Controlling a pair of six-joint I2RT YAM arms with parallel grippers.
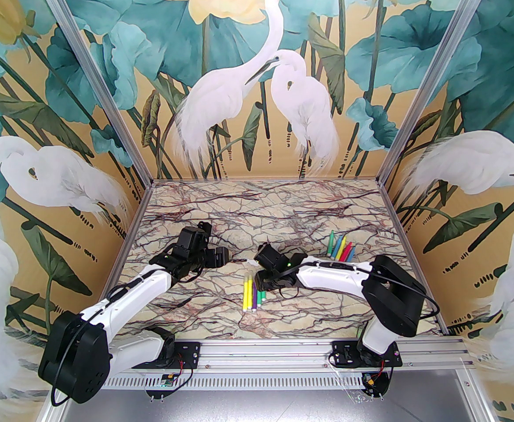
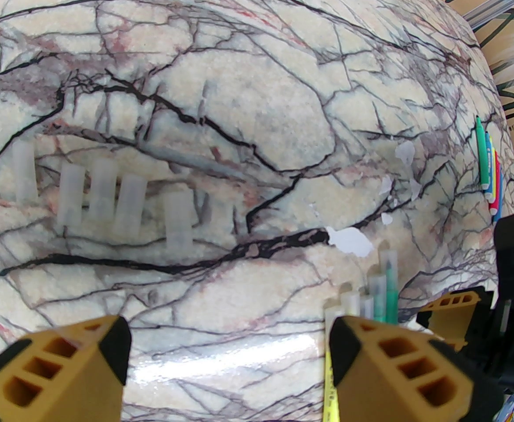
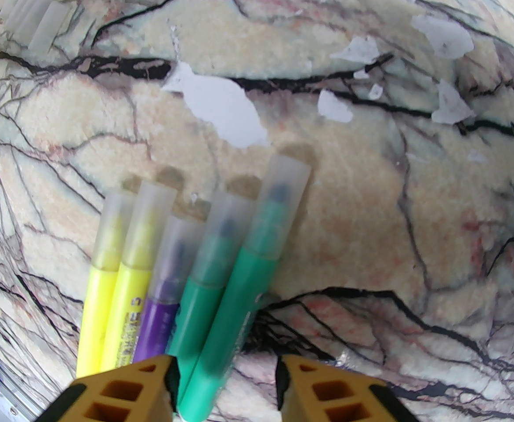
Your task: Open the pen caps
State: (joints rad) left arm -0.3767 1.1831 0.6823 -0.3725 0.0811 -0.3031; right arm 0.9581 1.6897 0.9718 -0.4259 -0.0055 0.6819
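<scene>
The right tool (image 3: 226, 367) stands partway open astride the body of a green marker (image 3: 239, 288), with a gap at its right finger, so it is not clamped. That marker lies rightmost of five capped pens (image 3: 151, 279) side by side on the bench (image 1: 261, 209), pale caps (image 3: 283, 187) pointing away. The left tool (image 2: 228, 341) gapes wide, holding nothing. Five loose pen caps (image 2: 103, 191) lie in a row beyond it. A fan of pens (image 1: 340, 249) lies well apart, far right

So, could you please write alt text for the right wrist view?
Five capped markers, two yellow, one purple, two green, lie side by side on a marble table. The right gripper has its fingers open around the rightmost green marker. Loose caps lie beyond.
</scene>
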